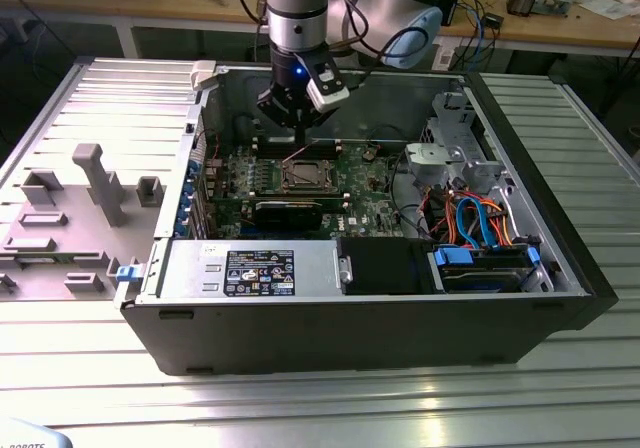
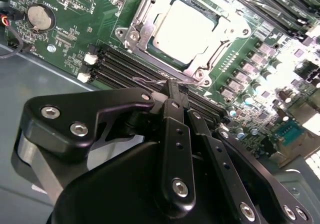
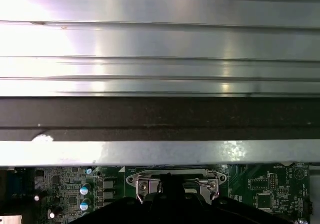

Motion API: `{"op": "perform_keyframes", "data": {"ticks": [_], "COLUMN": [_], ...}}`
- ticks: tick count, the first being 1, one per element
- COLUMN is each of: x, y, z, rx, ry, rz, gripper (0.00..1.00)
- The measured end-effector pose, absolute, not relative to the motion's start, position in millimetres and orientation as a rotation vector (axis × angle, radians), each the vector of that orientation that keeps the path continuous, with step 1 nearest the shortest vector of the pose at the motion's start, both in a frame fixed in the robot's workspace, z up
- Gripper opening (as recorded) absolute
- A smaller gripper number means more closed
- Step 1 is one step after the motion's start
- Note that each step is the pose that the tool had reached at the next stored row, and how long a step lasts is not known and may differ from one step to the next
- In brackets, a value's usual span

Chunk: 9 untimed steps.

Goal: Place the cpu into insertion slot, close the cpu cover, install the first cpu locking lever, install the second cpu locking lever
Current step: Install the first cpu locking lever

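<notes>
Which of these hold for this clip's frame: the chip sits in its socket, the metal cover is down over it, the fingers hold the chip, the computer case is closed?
1. The chip sits in the socket. True.
2. The metal cover lies down around the chip. True.
3. The fingers hold the chip. False: they are pressed together beside the socket's edge, at a thin wire lever, and the chip lies in the socket.
4. The computer case is closed. False: its side is off, with the green board exposed.
</notes>
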<state>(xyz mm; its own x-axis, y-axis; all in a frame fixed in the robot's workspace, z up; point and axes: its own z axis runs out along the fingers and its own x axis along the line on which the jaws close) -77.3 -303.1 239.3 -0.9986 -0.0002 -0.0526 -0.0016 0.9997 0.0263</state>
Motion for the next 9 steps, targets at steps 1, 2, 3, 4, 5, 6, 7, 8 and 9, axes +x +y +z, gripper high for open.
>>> {"op": "perform_keyframes", "data": {"ticks": [1,2,3,4,5,6,7,8,9], "x": [-76.5,-75.6,-75.0,-74.3,-73.3,-72.5,-71.4,-70.1,-69.1], "y": [-302.7,-301.7,-300.9,-299.5,-298.2,-297.8,-297.6,-297.4,-297.3], "z": [238.9,238.5,238.2,237.8,237.2,236.4,235.2,233.9,233.0], "rx": [0.002,0.003,0.003,0.003,0.003,0.002,0.004,0.005,0.006], "ry": [3.089,3.089,3.089,3.089,3.089,3.089,3.089,3.089,3.089], "rz": [0.041,0.040,0.040,0.041,0.040,0.041,0.041,0.040,0.040], "gripper": [0.11,0.11,0.11,0.11,0.11,0.11,0.11,0.11,0.11]}}
